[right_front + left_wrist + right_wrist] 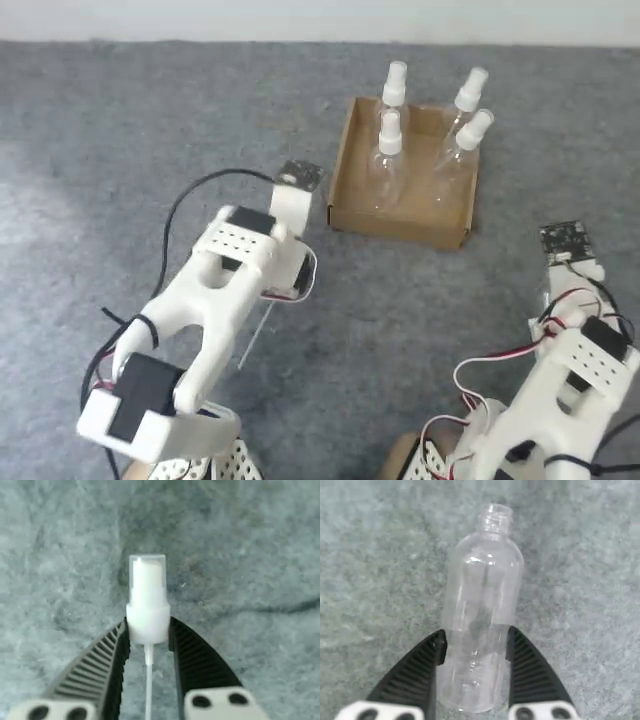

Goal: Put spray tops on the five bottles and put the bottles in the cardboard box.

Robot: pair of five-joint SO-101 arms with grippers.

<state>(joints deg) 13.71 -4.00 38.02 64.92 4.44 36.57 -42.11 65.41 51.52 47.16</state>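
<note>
— Entry: type of place?
— Robot test bench, lab-like. Evidence: grey felt mat (110,140) under cardboard box (395,226); pale wall (200,18) behind box; left arm (215,290), right arm (570,385) in front, loose wires (182,205) exposed.

4 bottles (388,150) crowd the cardboard box (395,225) by the far edge of the table (400,320); its middle lies open between left arm (210,300) and right arm (570,380).

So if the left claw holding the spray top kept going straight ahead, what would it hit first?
Probably the grey carpet. The left gripper, shut on the spray top, points down at it in its wrist view. The cardboard box looks off that line, though depth is unclear.
</note>
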